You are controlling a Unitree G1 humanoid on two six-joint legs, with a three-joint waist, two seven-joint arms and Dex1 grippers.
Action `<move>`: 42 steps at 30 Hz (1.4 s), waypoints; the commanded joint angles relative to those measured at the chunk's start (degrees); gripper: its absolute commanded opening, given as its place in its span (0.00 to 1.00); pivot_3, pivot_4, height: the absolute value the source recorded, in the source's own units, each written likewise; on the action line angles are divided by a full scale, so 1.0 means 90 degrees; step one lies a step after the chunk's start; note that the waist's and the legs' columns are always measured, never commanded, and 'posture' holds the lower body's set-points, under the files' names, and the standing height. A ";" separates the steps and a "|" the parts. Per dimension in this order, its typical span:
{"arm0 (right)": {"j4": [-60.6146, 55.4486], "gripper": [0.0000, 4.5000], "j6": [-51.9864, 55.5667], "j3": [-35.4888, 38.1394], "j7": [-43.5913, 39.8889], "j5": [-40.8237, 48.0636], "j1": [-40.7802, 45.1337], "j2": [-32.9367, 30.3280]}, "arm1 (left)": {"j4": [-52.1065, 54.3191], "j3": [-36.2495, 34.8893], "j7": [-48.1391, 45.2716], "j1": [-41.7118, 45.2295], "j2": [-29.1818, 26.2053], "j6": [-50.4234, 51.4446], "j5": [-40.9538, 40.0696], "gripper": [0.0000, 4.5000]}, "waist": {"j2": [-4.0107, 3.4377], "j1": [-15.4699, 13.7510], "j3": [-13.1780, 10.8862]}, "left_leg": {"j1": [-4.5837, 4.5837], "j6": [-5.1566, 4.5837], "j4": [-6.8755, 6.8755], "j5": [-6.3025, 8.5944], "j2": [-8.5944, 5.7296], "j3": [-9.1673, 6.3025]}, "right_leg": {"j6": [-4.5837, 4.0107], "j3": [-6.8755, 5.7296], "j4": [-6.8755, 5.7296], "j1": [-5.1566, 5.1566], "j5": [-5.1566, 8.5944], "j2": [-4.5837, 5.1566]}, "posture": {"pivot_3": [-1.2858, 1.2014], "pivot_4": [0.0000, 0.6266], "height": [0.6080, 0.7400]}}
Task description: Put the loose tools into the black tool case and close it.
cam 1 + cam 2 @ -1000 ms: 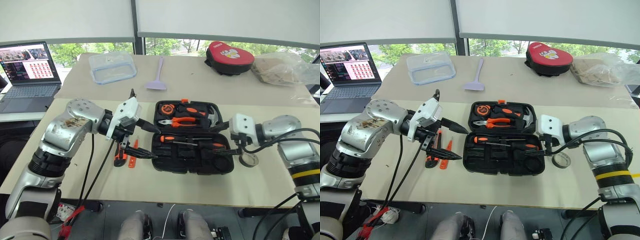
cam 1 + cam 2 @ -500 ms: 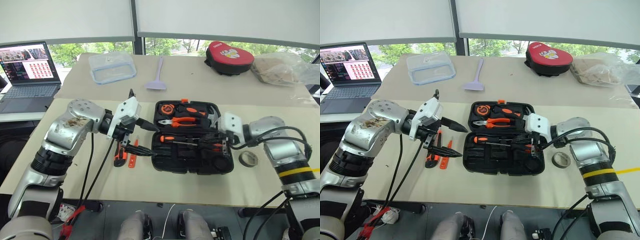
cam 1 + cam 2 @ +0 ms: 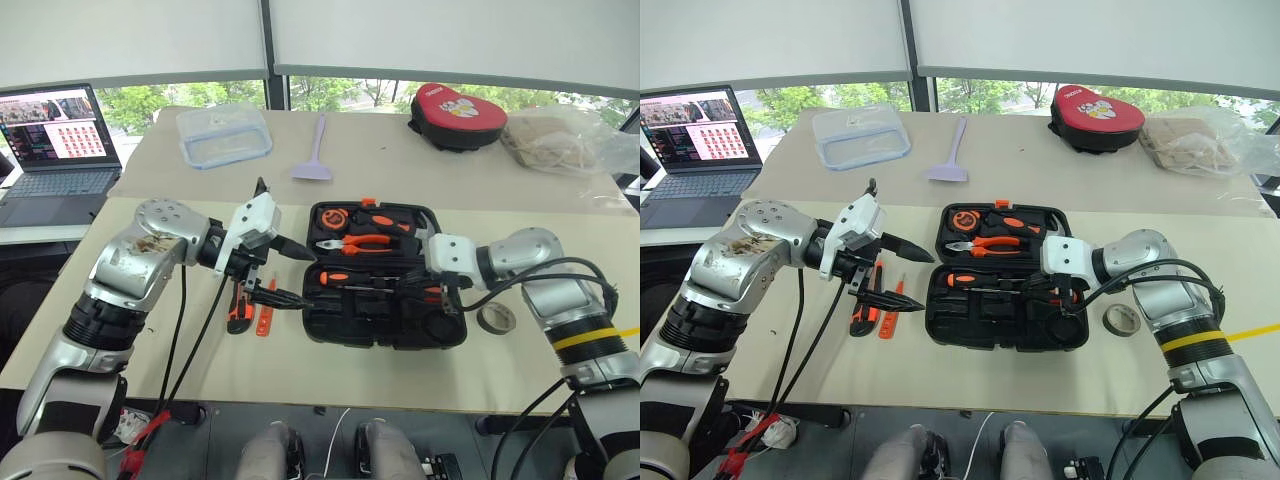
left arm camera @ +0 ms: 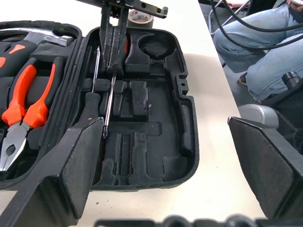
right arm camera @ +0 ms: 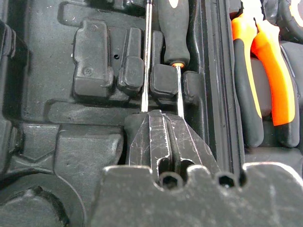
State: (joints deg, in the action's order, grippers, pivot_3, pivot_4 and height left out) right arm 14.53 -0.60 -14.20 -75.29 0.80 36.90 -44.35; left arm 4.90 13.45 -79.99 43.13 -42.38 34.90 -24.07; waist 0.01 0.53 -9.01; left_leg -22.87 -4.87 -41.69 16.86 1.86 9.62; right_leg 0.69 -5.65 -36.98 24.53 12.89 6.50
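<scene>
The black tool case [image 3: 380, 328] lies open in the middle of the table. Two screwdrivers [image 3: 345, 277] [image 5: 174, 28] rest in slots of its near half. My right gripper [image 3: 412, 288] is shut just above their shafts [image 4: 110, 104], and nothing shows between its fingers [image 5: 161, 137]. To the left of the case my left gripper [image 3: 308, 281] hovers wide open and empty. Under it, on the table, lie the utility knife [image 3: 237, 310] and the slim tester pen [image 3: 265, 318]. The tape roll [image 3: 496, 318] sits on the table right of the case.
Pliers [image 3: 355, 243], a tape measure [image 3: 333, 217] and a hammer [image 3: 425, 235] fill the case's far half. Behind are a laptop [image 3: 55, 140], a clear container [image 3: 225, 133], a lilac spatula [image 3: 317, 150], a red-and-black pouch [image 3: 458, 113] and a plastic bag [image 3: 565, 135]. A person's legs [image 4: 255, 42] are beside the table.
My right gripper has moved left from the case's right edge to over the screwdrivers, and its fingers have closed. The left arm has kept still.
</scene>
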 commanded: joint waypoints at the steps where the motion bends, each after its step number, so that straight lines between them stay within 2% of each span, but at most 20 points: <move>1: -0.0270 0.01 0.0537 0.0294 -0.0077 0.0417 0.0136 0.0041 | 0.0189 -0.0277 0.0372 -0.0075 -0.0157 0.0055 0.0110 1.00 | 0.0000 0.0017 0.0000 | 0.0000 0.0000 0.0000 0.0000 0.0000 0.0000 | 0.0000 0.0001 0.0000 0.0001 0.0000 0.0000 | 0.52 0.24 0.93; 6: -0.1417 0.01 0.2304 0.1140 -0.0160 0.1856 0.0143 -0.0109 | 0.0751 -0.1080 0.1289 -0.0730 -0.0662 0.1273 -0.0135 1.00 | 0.0002 0.0034 -0.0007 | -0.0019 0.0000 0.0001 0.0000 0.0002 0.0000 | -0.0002 0.0007 -0.0009 0.0027 -0.0001 0.0001 | 0.52 0.24 0.93; 7: -0.1639 0.13 0.2568 0.1244 -0.0169 0.2049 0.0080 -0.0170 | 0.0863 -0.1252 0.1419 -0.0880 -0.0743 0.1456 -0.0204 1.00 | 0.0002 0.0033 -0.0007 | -0.0031 0.0001 0.0001 0.0000 0.0003 0.0001 | -0.0002 0.0010 -0.0012 0.0042 -0.0001 0.0001 | 0.52 0.24 0.93; 8: -0.2092 0.17 0.2942 0.1497 -0.0222 0.2473 -0.0114 -0.0315 | 0.1016 -0.1730 0.1590 -0.1370 -0.0984 0.1713 -0.0247 1.00 | 0.0002 0.0029 -0.0007 | -0.0041 0.0001 0.0000 -0.0001 0.0004 0.0000 | -0.0003 0.0011 -0.0016 0.0053 -0.0002 0.0002 | 0.52 0.24 0.93; 10: -0.2866 0.32 0.3599 0.1991 -0.0205 0.3217 -0.0486 -0.0526 | 0.1232 -0.2713 0.1834 -0.2441 -0.1459 0.2061 -0.0181 1.00 | 0.0003 0.0038 -0.0007 | -0.0044 0.0001 0.0005 -0.0001 0.0006 -0.0001 | -0.0003 0.0011 -0.0013 0.0058 -0.0002 0.0004 | 0.52 0.24 0.93; 14: -0.3710 0.63 0.4194 0.2480 0.0062 0.3884 -0.1056 -0.0752 | 0.1523 -0.3890 0.2059 -0.3793 -0.2003 0.2360 -0.0143 1.00 | 0.0026 0.0026 -0.0017 | -0.0039 0.0006 0.0023 0.0002 0.0007 -0.0003 | -0.0006 0.0005 -0.0003 0.0059 0.0000 0.0007 | 0.52 0.24 0.93; 16: -0.4009 0.77 0.4344 0.2622 0.0207 0.4069 -0.1303 -0.0815 | 0.1660 -0.4186 0.2195 -0.4000 -0.2125 0.2646 -0.0267 1.00 | 0.0031 -0.0045 -0.0018 | -0.0033 0.0009 0.0023 0.0003 0.0007 -0.0007 | -0.0009 0.0004 -0.0001 0.0053 0.0000 0.0016 | 0.52 0.24 0.93; 19: -0.4311 0.98 0.4460 0.2703 0.0437 0.4253 -0.1496 -0.0825 | 0.1750 -0.3991 0.2500 -0.3320 -0.2032 0.3390 -0.0728 1.00 | 0.0037 -0.0166 -0.0021 | -0.0037 0.0060 0.0033 0.0035 -0.0007 -0.0011 | -0.0010 -0.0005 0.0007 0.0058 -0.0001 0.0051 | 0.52 0.24 0.93; 24: -0.4489 0.98 0.4443 0.2582 0.0770 0.4303 -0.1464 -0.0735 | 0.1632 -0.2820 0.3222 -0.1430 -0.1486 0.4683 -0.1105 1.00 | 0.0056 -0.0213 -0.0020 | -0.0039 0.0052 0.0025 0.0029 -0.0025 -0.0010 | -0.0006 -0.0013 -0.0006 0.0045 -0.0011 0.0052 | 0.52 0.24 0.93; 26: -0.4544 0.98 0.4433 0.2526 0.0877 0.4335 -0.1480 -0.0701 | 0.1520 -0.2262 0.3420 -0.0590 -0.1141 0.5360 -0.1225 1.00 | 0.0059 -0.0192 -0.0019 | -0.0039 0.0002 0.0018 0.0000 -0.0026 -0.0005 | -0.0005 -0.0012 -0.0011 0.0045 -0.0012 0.0037 | 0.52 0.24 0.93; 30: -0.4685 0.98 0.4316 0.2407 0.1053 0.4293 -0.1655 -0.0606 | 0.0925 -0.1374 0.4090 0.0629 -0.0371 0.6331 -0.1366 1.00 | 0.0068 -0.0138 -0.0023 | -0.0043 0.0005 0.0009 -0.0007 -0.0016 -0.0005 | -0.0003 -0.0002 -0.0010 0.0046 -0.0010 0.0004 | 0.52 0.24 0.93; 35: -0.4835 0.98 0.4213 0.2328 0.1299 0.4237 -0.1849 -0.0456 | 0.0396 -0.0394 0.4952 0.1100 -0.0168 0.6400 -0.1891 1.00 | 0.0072 -0.0053 -0.0026 | -0.0035 0.0009 0.0014 -0.0009 -0.0010 0.0002 | -0.0003 0.0017 -0.0012 0.0052 -0.0010 -0.0001 | 0.52 0.24 0.93; 42: -0.4968 0.98 0.4053 0.2295 0.1633 0.4159 -0.2114 -0.0312 | -0.0402 0.0308 0.5888 0.1465 -0.0097 0.6400 -0.3125 1.00 | 0.0079 -0.0091 -0.0030 | -0.0037 0.0012 0.0010 -0.0011 -0.0007 0.0000 | -0.0005 0.0018 -0.0014 0.0055 -0.0010 0.0004 | 0.52 0.24 0.93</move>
State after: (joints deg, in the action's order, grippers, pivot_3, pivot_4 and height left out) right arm -28.27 37.40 5.29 -61.38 38.25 18.42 -47.38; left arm 1.29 15.09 -28.22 54.50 -43.16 92.29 -48.45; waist 0.72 -0.29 -9.28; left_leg -23.21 -4.76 -41.59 16.76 1.80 9.62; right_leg 0.65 -5.49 -37.10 25.02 12.79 6.55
